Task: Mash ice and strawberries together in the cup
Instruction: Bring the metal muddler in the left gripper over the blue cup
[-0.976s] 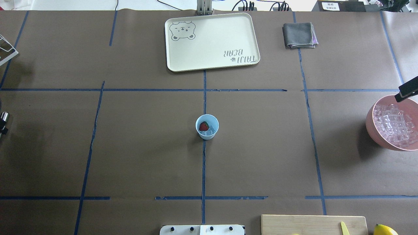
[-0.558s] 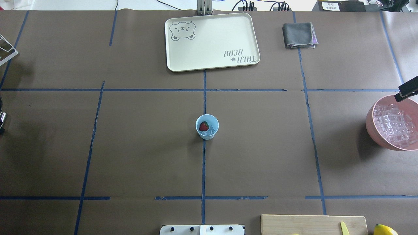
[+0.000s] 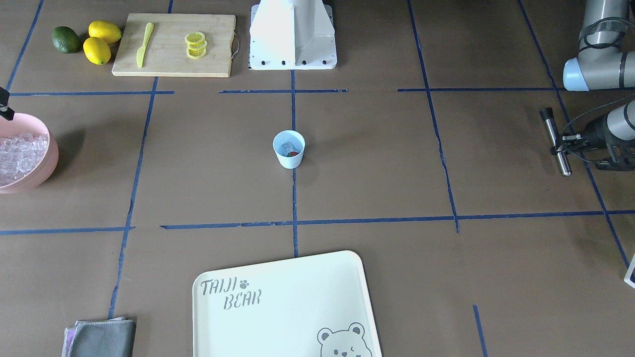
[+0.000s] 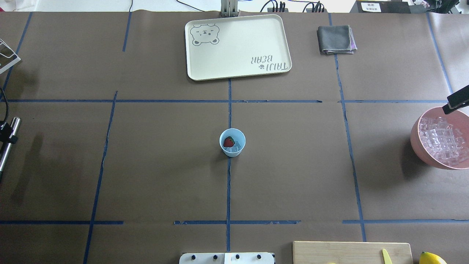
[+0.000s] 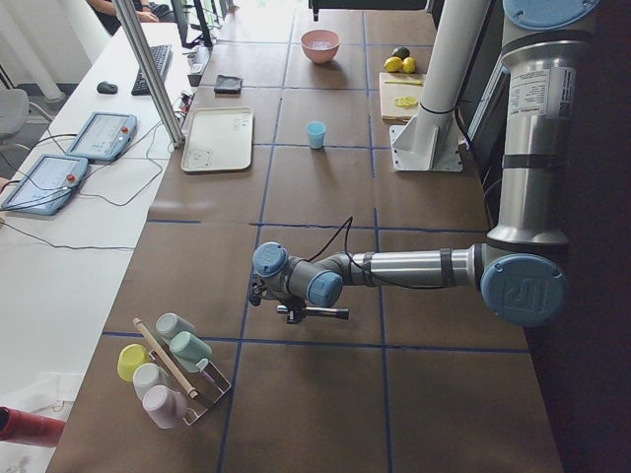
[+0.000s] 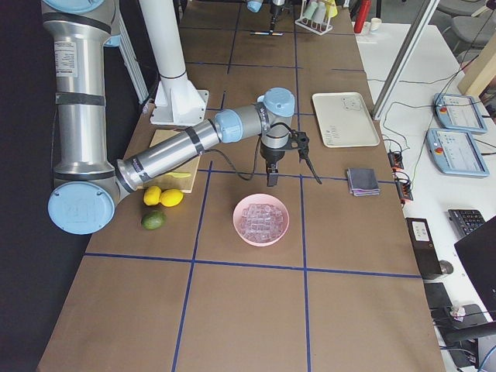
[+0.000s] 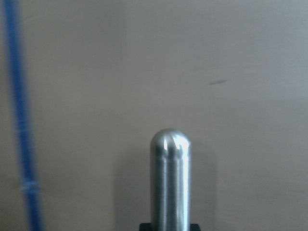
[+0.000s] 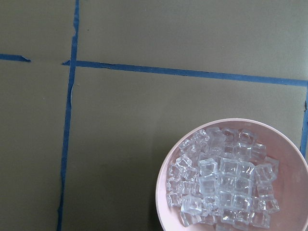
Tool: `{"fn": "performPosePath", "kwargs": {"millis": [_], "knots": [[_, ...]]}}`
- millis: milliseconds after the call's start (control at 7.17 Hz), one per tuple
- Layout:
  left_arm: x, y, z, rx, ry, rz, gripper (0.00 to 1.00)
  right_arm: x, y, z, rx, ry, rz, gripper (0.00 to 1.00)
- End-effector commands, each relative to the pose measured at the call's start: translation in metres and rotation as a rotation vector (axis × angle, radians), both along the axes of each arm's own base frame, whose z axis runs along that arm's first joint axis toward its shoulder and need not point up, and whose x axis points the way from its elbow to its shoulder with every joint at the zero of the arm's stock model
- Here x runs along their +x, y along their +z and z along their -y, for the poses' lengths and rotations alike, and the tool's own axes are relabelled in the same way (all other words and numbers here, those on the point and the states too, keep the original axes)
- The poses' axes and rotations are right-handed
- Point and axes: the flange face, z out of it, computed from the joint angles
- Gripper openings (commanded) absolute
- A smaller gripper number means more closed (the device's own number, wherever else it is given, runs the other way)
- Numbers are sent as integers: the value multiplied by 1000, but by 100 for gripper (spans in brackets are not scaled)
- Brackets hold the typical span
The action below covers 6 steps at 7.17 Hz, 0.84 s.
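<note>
At the far left, the left gripper [image 3: 562,145] is seen clamped around the middle of a steel muddler [image 3: 549,124]. The tool is carried roughly level above the table [image 4: 154,165], well apart from the cup [image 4: 233,153]. The step in hand is judged to be the bringing of the tool to the cup, and no mashing is judged to have been started. Between tool and cup only brown paper and blue tape lines are seen, so the sideways path is thought to be unobstructed. At the centre, the cup is stood upright on a tape line, with the strawberry [image 4: 229,142] whole inside it and the ice [image 4: 238,146] lying beside the berry. The next move calls for the muddler to be tipped until its rounded end points down. It must then be centred over the narrow mouth and lowered straight. The cup is light and is held by nothing, so it could be tipped or pushed aside by an off-centre press. Beyond the cup a cream tray [image 4: 238,44] is laid, and further right a folded grey cloth [image 4: 335,39]. At the right edge a pink bowl [image 4: 416,139] of spare cubes [image 4: 441,141] is placed. The right gripper [image 4: 456,99] is hung above the bowl's rim, and whether it is open cannot be told. Nearest the robot, a cutting board [image 4: 348,252] and a lemon [image 4: 431,258] are set out of the way.
</note>
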Motion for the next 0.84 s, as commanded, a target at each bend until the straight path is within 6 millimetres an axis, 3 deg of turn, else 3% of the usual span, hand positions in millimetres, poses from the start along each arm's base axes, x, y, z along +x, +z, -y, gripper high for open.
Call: {"fn": "performPosePath", "kwargs": {"millis": [0,139,279,418,558,697], "knots": [[10,-123,-7,189,23,-113,0,1,-5,-2,9,0,3,100],[21,-190,-22,284,36,-174,0,1,-5,-2,11,0,4,100],[53,-271,-40,376,61,-249,0,1,-5,-2,11,0,4,100],[104,-362,-30,460,91,-344,1,0,-5,-1,11,0,4,100],[137,-411,-32,548,133,-408,1,0,-4,-1,9,0,3,100],[149,-463,-33,740,41,-445,1,0,-4,0,9,0,3,100]]}}
